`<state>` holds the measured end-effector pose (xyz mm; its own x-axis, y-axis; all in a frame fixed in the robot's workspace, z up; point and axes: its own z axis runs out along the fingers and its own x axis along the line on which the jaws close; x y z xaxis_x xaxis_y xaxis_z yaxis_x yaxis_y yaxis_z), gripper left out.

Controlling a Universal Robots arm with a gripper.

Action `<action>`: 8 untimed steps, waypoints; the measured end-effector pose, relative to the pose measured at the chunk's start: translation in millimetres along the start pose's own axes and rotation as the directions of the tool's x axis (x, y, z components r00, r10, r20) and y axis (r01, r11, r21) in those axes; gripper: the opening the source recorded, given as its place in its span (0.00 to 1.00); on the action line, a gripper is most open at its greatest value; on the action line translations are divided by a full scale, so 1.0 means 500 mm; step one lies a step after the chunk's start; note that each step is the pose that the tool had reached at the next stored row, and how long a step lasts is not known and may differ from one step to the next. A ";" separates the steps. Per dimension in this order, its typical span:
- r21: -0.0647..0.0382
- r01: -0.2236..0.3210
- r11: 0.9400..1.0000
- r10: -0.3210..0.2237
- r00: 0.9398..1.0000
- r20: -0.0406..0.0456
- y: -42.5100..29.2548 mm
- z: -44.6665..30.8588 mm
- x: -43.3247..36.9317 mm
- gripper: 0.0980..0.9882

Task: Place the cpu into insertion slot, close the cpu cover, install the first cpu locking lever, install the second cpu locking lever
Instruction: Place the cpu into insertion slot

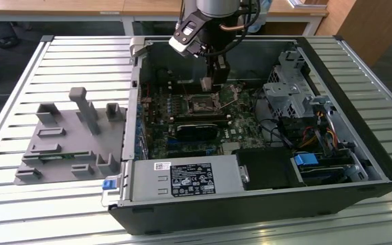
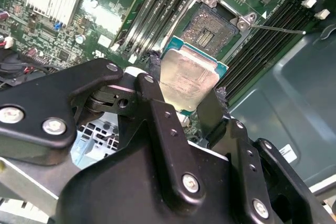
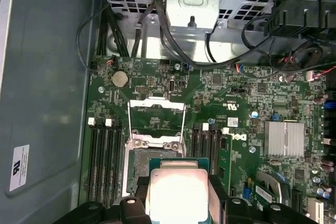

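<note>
Now, in the exterior view, the gripper point(image 1: 208, 84) hangs inside the open computer case point(image 1: 264, 214), just above the insertion slot point(image 1: 201, 103) on the green motherboard point(image 1: 247, 130). A grey fixture tray point(image 1: 67, 145) lies on the slatted table point(image 1: 39, 217) at the exterior view's left. In the second wrist view, the black fingers point(image 2: 152, 92) are clamped on opposite edges of the cpu point(image 2: 189, 77), which is held clear of the slot, whose contact field lies exposed. In the first wrist view, the gripped cpu overlaps the slot's near edge, and the cpu cover point(image 3: 156, 100) stands swung open on the slot's far side.
</note>
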<state>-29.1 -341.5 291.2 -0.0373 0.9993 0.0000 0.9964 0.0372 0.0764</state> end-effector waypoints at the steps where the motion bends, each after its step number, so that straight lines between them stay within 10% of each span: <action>1: 0.000 0.000 1.000 0.000 1.000 0.000 0.000 0.002 0.001 0.48; 8: 0.000 0.000 1.000 0.000 1.000 0.000 -0.003 0.016 0.012 0.48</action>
<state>-30.3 -335.5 283.1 -0.0374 0.9993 0.0000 0.9964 0.0373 0.0765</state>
